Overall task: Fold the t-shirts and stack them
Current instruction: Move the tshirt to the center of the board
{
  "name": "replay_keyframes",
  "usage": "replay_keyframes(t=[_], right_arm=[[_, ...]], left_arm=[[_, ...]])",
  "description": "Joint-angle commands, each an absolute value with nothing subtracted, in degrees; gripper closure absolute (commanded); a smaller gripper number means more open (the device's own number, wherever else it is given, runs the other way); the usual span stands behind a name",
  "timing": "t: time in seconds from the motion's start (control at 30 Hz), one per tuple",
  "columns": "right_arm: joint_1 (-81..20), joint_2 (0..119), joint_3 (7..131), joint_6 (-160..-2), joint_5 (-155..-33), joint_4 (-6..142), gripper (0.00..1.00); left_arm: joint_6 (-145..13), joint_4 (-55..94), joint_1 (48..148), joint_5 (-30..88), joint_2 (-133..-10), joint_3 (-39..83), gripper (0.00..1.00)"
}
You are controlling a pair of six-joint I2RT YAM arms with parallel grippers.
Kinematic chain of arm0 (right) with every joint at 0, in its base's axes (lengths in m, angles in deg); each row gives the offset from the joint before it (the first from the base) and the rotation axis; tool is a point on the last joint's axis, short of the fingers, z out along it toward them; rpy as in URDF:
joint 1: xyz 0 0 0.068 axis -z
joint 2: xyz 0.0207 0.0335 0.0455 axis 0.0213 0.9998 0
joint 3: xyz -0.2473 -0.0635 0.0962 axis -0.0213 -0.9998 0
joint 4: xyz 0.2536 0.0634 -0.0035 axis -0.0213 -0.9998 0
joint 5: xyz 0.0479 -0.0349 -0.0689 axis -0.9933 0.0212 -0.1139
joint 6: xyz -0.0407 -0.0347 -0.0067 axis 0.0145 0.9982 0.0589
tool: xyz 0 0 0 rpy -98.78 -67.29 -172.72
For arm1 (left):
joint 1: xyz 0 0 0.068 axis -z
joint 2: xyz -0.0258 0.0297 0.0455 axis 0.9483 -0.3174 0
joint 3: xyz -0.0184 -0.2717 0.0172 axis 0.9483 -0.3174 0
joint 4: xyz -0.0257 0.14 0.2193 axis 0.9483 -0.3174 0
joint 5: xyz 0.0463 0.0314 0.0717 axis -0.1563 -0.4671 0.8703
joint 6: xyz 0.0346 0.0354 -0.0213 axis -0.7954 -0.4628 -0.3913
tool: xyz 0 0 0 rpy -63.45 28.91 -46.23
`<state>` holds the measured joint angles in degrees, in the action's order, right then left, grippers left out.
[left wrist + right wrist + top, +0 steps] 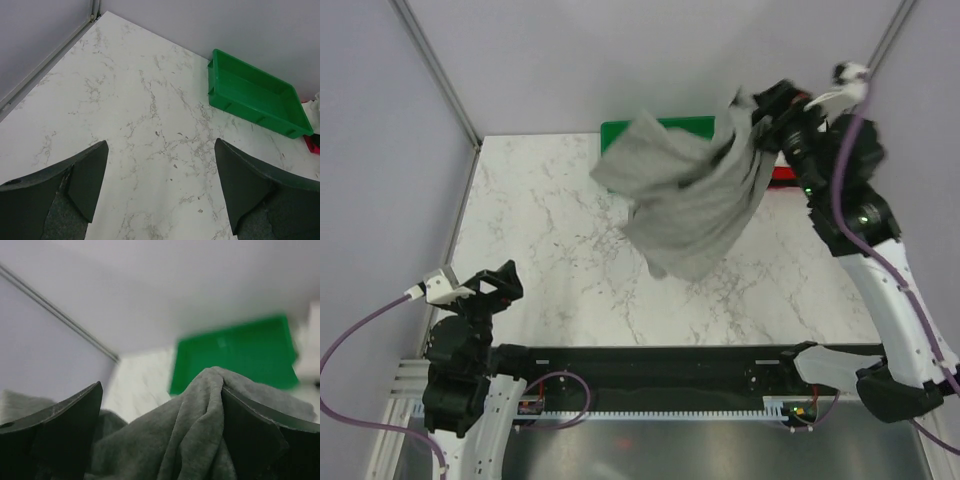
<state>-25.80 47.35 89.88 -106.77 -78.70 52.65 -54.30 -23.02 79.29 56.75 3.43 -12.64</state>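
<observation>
Marble desk, grey walls. Grey shirt (695,200) bunched beside green tray (620,132), draped over spread right hand (161,390). Left hand (160,190) spread, empty, well away from tray. Drop shirt clear, spread flat before folding.

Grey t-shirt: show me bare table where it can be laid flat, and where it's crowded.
Free: the left half of the table, between the left wall, the green tray and the left gripper; also the near strip between the hanging grey t-shirt and the arms' bases. Crowded: back right, around the tray, shirt and right gripper.
</observation>
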Motion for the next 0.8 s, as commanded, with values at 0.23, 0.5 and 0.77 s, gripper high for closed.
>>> replay_keyframes(t=[0.23, 0.5, 0.77], right_arm=[[-25.8, 36.8, 51.9, -114.9, -70.8, 26.4, 0.02], [-27.2, 32.4, 49.6, -115.8, -72.1, 19.7, 0.02], [-33.6, 31.8, 40.4, -121.4, -71.7, 24.9, 0.02]], left_arm=[[-56.0, -20.3, 79.0, 49.1, -3.7, -11.4, 0.05], [-50.1, -20.8, 79.1, 33.6, -17.4, -7.3, 0.1], [-42.6, -20.8, 81.2, 20.5, -20.1, -12.3, 0.2]])
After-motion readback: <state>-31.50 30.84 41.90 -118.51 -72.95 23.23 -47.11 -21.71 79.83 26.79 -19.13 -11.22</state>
